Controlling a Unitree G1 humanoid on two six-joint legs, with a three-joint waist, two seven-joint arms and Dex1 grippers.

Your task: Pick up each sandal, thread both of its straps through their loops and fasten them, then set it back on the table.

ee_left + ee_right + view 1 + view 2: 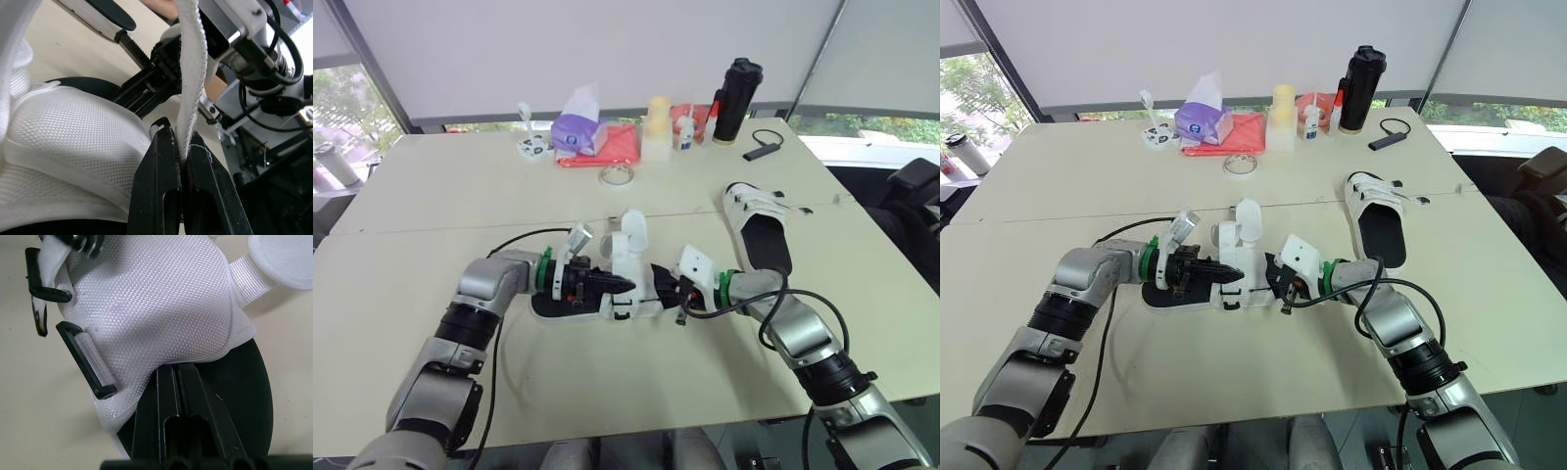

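Note:
A white sandal with a black sole [628,245] lies near the front middle of the table [431,196]. My left gripper [625,285] is over the sandal's middle and is shut on a white webbing strap [191,73], pinched between its fingertips [166,147]. My right gripper [680,294] comes in from the right. Its closed fingers [168,382] grip the lower edge of the white mesh upper [151,298], over the black sole. A black plastic loop [85,360] sits on that upper's side. The second sandal [759,230] lies flat to the right.
Along the far edge stand a purple tissue pack [578,132], a red cloth [617,145], a pale bottle [657,127] and a black flask [734,98]. A tape roll [618,175] lies mid-table. A small black device with a cord [766,145] lies at far right.

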